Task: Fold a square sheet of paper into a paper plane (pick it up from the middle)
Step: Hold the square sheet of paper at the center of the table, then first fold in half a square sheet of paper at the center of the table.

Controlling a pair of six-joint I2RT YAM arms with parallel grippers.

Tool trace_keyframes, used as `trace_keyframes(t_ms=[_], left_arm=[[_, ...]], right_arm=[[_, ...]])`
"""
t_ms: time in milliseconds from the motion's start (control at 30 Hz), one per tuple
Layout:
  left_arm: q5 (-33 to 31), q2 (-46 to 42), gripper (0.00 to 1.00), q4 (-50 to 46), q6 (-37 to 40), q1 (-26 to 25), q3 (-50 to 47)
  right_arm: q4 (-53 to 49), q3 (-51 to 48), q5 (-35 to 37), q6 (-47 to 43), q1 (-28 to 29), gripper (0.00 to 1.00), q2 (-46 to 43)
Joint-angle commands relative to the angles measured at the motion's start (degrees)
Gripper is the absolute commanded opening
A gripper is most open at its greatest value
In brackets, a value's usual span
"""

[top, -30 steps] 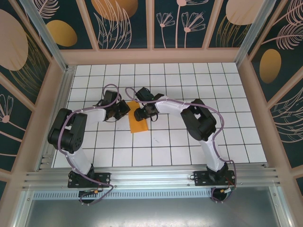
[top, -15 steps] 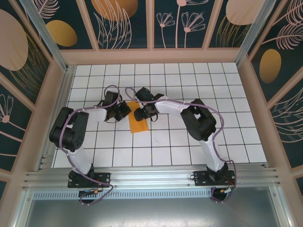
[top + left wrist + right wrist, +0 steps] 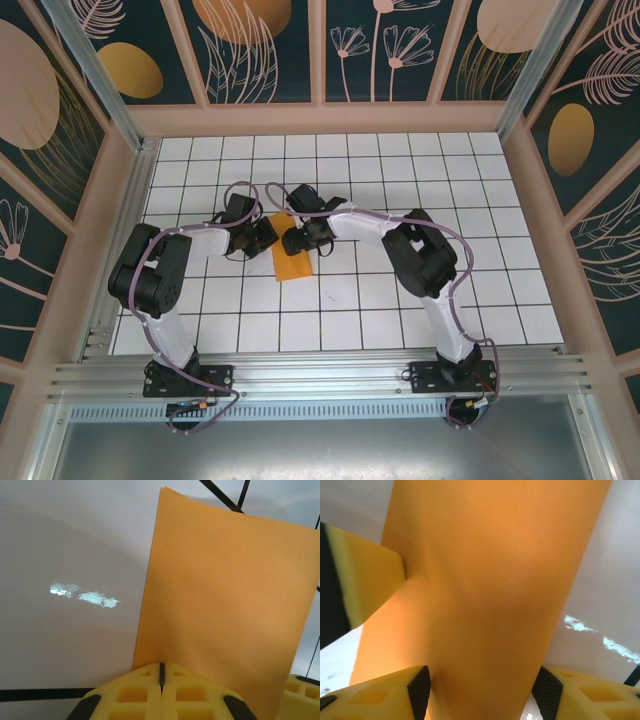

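Left gripper (image 3: pixel 266 233) edged toward the paper (image 3: pixel 292 265) — white grid table (image 3: pixel 400 310), leafy walls (image 3: pixel 400 45).

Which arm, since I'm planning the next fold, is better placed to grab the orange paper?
Right, probably: the right gripper stands open astride the orange paper, ready to close. The left gripper is shut at its edge.

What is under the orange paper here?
Only the white gridded table shows around the orange paper; whatever lies directly beneath it is covered.
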Motion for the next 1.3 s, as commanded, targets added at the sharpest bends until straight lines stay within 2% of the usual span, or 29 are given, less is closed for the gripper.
trace_keyframes(t_ms=[0, 133, 233, 367, 467, 600, 933, 1267], left_arm=[[-4.91, 2.98, 0.0, -7.69, 1.98, -0.08, -1.01], [-5.38, 3.78, 0.0, -7.63, 2.15, -0.05, -1.33], [-5.65, 4.23, 0.0, -7.53, 2.11, -0.14, -1.43], [-5.92, 4.5, 0.0, -7.56, 2.33, -0.14, -1.52], [-5.84, 4.72, 0.0, -7.36, 2.24, -0.26, -1.74], [-5.9, 4.96, 0.0, -7.34, 2.35, -0.25, -1.56], [-6.14, 5.31, 0.0, -7.62, 2.42, -0.24, -1.42], [-8.09, 5.7, 0.0, -9.09, 3.26, -0.27, -1.69]], right_arm=[[3.2, -1.97, -1.79, 4.11, -2.52, 0.67, -0.74], [8.49, -7.24, -2.6, 9.31, -5.45, 0.7, -7.62], [10.78, -9.54, -2.84, 11.86, -6.83, 0.68, -10.88], [10.74, -7.9, -5.95, 12.12, -6.04, 0.52, -11.57], [8.03, -3.95, -7.06, 12.05, -4.65, 0.35, -8.73], [6.68, -0.55, -9.04, 12.64, -3.6, 0.25, -5.21], [2.15, 5.6, -10.58, 12.24, -2.61, 0.2, 2.2], [4.02, 1.17, -12.23, 12.47, -4.56, 0.2, 3.26]])
